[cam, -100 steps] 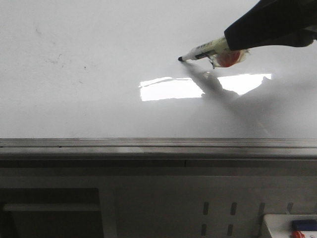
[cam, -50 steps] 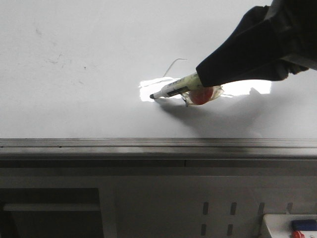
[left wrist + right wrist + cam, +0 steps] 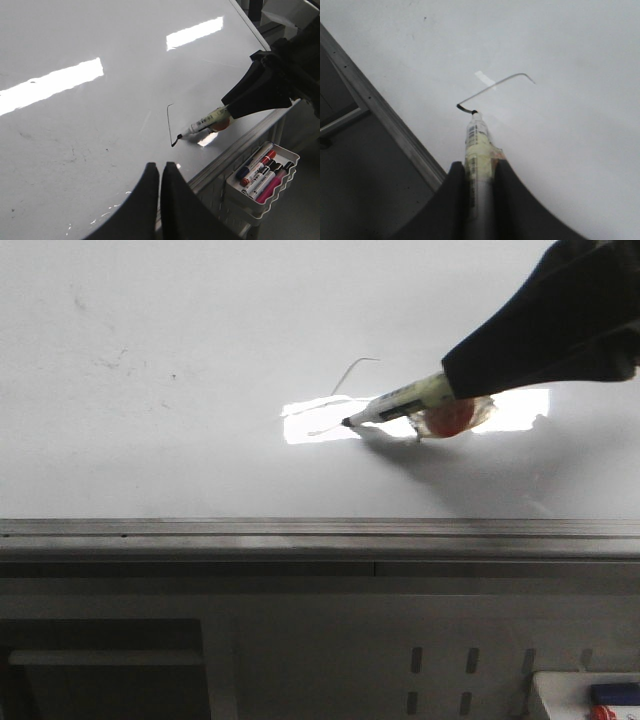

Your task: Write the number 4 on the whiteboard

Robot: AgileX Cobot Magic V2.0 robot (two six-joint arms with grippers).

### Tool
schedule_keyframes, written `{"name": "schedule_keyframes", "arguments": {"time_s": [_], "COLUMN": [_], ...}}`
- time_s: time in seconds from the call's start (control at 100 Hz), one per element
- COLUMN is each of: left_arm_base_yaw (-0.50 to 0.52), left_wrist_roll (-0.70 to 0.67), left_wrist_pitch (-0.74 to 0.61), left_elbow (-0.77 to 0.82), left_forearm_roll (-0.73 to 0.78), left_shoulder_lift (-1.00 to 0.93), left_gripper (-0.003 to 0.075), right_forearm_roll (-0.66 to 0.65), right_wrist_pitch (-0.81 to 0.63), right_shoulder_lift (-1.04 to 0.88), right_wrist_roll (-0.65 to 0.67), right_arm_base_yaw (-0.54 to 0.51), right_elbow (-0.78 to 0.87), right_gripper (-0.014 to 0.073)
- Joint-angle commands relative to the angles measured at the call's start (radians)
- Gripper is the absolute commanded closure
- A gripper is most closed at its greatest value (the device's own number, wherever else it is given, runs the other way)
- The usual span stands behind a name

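Glossy whiteboard (image 3: 180,460), number 4 (image 3: 495,87) getting started.
Right gripper (image 3: 479,175) is clamping the marker (image 3: 400,402); left gripper (image 3: 160,175) is sitting pinched together.

Right gripper (image 3: 470,375): runs off the front view's right and top edges, so only its dark fingers show. Marker (image 3: 479,150): rear of barrel hidden between the fingers, label print too small to read. Orange blob (image 3: 447,418) under the marker: blurred, can't tell what it is. Number 4 (image 3: 340,400): strokes wash out in the glare patch in front view. Whiteboard (image 3: 75,40): cut off by every frame. Left gripper (image 3: 160,195): only 2 dark fingertips visible, nearly touching.
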Motion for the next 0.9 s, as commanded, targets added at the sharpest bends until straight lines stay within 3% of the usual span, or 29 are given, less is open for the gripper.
{"name": "schedule_keyframes", "arguments": {"time_s": [0.0, 0.26, 0.47, 0.66, 0.89], "left_arm_base_yaw": [0.003, 0.003, 0.003, 0.003, 0.003], "left_wrist_roll": [-0.008, -0.008, -0.008, -0.008, -0.008], "left_wrist_pitch": [-0.086, -0.087, -0.089, -0.089, -0.114], "left_elbow": [-0.027, -0.027, -0.027, -0.027, -0.027], "left_forearm_roll": [-0.013, -0.013, -0.013, -0.013, -0.013], "left_shoulder_lift": [0.005, 0.005, 0.005, 0.005, 0.005], "left_gripper": [0.0741, 0.0741, 0.0741, 0.0741, 0.0741], "right_forearm_roll": [-0.047, -0.075, -0.075, -0.042, -0.04], "right_wrist_pitch": [-0.084, 0.026, 0.04, 0.179, 0.138], "right_shoulder_lift": [-0.029, -0.113, -0.113, -0.164, -0.149], "right_wrist_roll": [-0.009, -0.007, -0.004, -0.004, -0.004], "right_arm_base_yaw": [-0.076, -0.238, -0.238, -0.206, -0.155], "right_elbow": [-0.015, -0.015, -0.017, -0.096, -0.134], "right_gripper": [0.0655, 0.0654, 0.0654, 0.0654, 0.0654]}}
